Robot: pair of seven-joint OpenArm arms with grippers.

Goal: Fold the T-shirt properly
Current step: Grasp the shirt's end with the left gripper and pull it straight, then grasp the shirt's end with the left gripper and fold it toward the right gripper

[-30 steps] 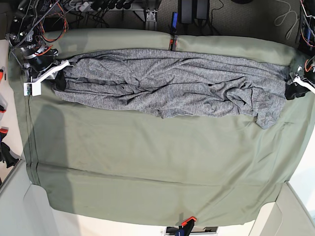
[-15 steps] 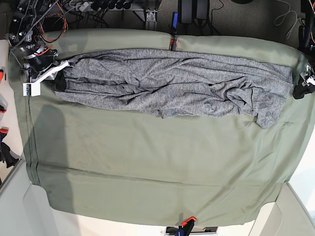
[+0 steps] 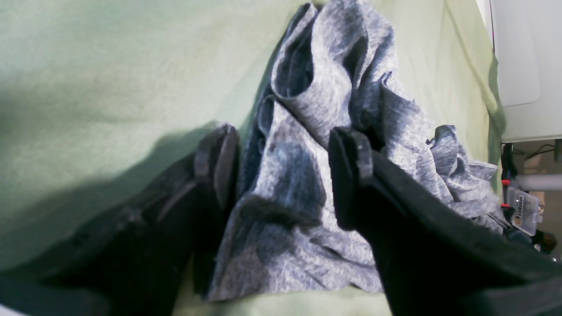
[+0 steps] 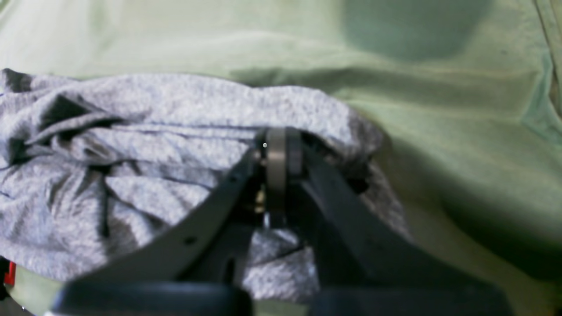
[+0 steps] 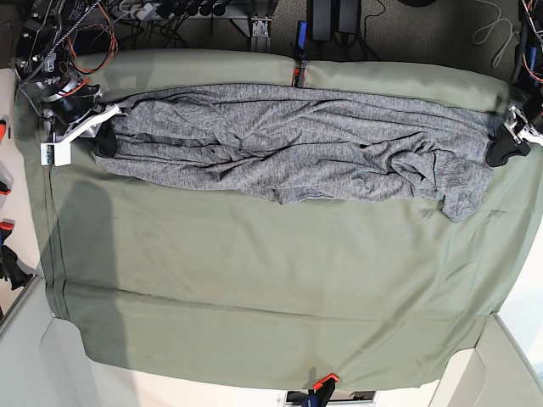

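Observation:
The grey T-shirt (image 5: 297, 140) lies stretched and rumpled in a long band across the far part of the olive table cloth (image 5: 271, 280). At its end on the base view's left, my right gripper (image 5: 103, 136) is shut on the fabric. The right wrist view shows the closed fingertips (image 4: 276, 149) tucked under a fold of the T-shirt (image 4: 153, 131). My left gripper (image 5: 499, 153) stands open at the shirt's other end. In the left wrist view its two black fingers (image 3: 217, 162) straddle a bunched strip of the T-shirt (image 3: 307, 101) without pinching it.
Cables and electronics (image 5: 76, 34) crowd the floor behind the table's far edge. Orange clamps hold the cloth at the far edge (image 5: 297, 72) and the near edge (image 5: 324, 381). White panels (image 5: 517, 356) flank the near corners. A small clear plastic box (image 3: 522, 210) sits past the shirt.
My left gripper drew back from the shirt's end toward the table edge, then came back in over it, staying open. The right gripper and the shirt's other end have not moved.

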